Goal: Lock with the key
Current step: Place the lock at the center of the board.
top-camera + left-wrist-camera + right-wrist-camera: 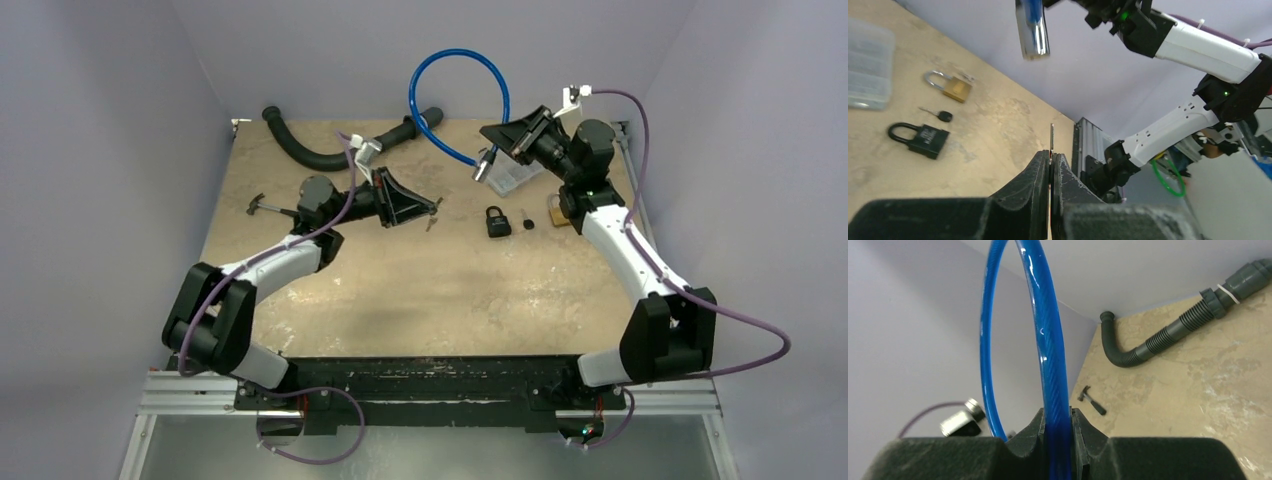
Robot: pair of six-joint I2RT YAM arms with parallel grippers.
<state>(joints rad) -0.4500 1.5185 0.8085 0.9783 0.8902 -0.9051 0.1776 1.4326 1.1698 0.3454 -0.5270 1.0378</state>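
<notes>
Table [400,290] below, key [1051,141] between left jaws

Cable lock [412,98] raised over worktop [400,290] rear; padlock [497,221] before it, small key [527,213] just right; hose [300,150] rear left.

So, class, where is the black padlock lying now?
Top view: the black padlock lies on the table right of centre, just left of a small black-headed key.
</notes>
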